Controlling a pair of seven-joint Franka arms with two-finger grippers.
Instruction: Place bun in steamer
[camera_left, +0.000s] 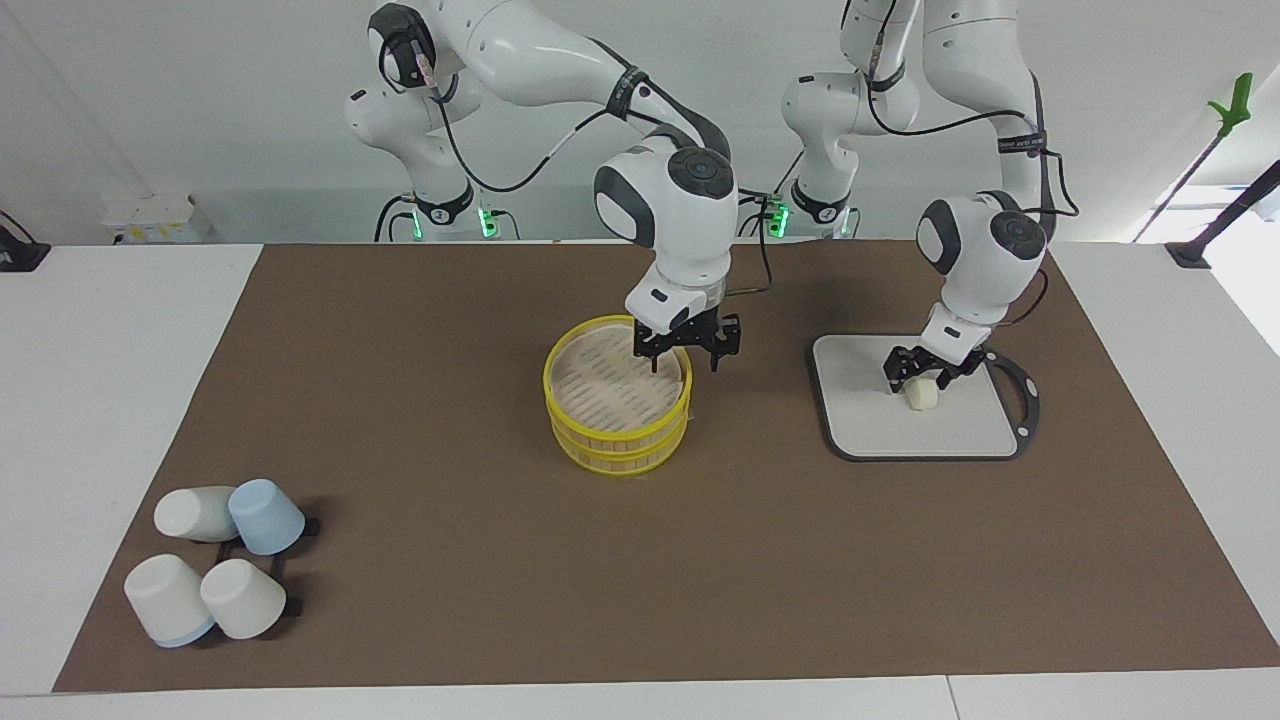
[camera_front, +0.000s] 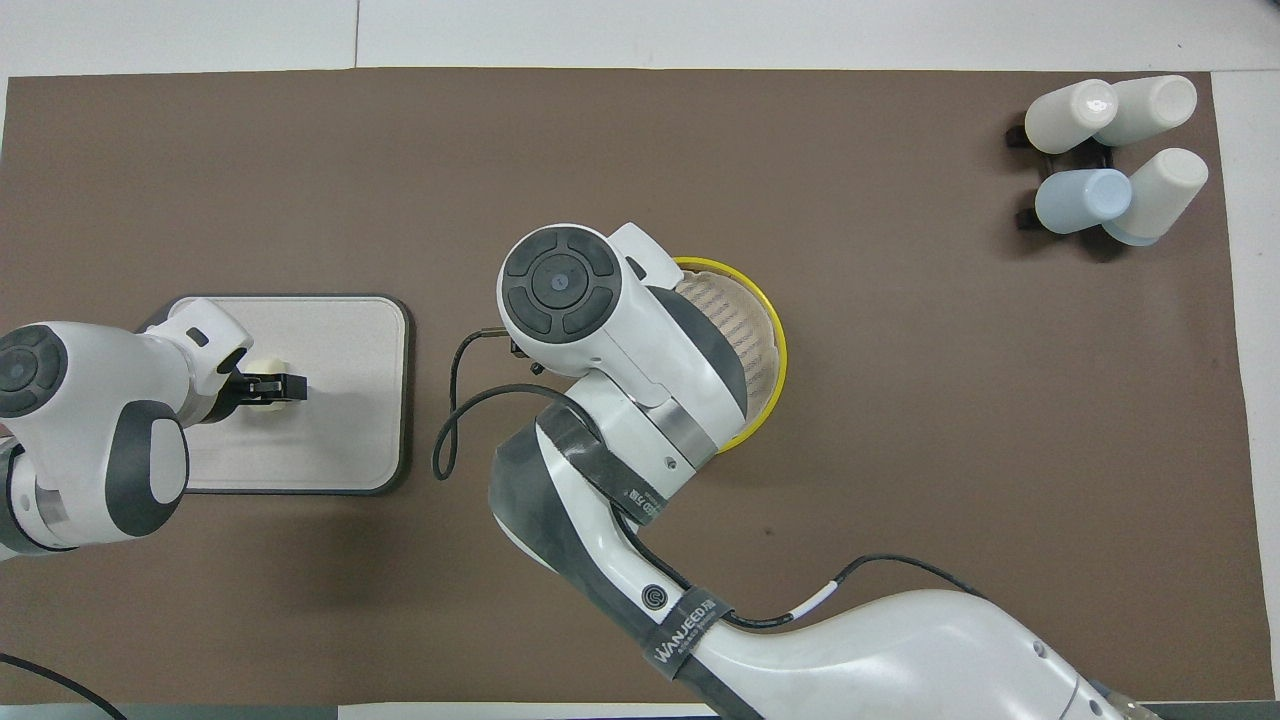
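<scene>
The bun (camera_left: 924, 398) is a small cream lump lying on the grey board (camera_left: 870, 425); it shows partly in the overhead view (camera_front: 262, 369). My left gripper (camera_left: 918, 380) is down on it, open, with a finger on each side; it also shows in the overhead view (camera_front: 272, 386). The steamer (camera_left: 600, 390), yellow-rimmed with a bare slatted floor, stands at the mat's middle and shows in the overhead view (camera_front: 742, 325). No lid shows. My right gripper (camera_left: 686, 352) is open, low over the steamer's rim toward the left arm's end, and hidden under its own arm in the overhead view.
The grey board (camera_front: 340, 440) lies toward the left arm's end of the table. Several white and blue cups (camera_left: 215, 570) lie on a small rack at the mat's corner farthest from the robots, toward the right arm's end; they also show in the overhead view (camera_front: 1115, 150).
</scene>
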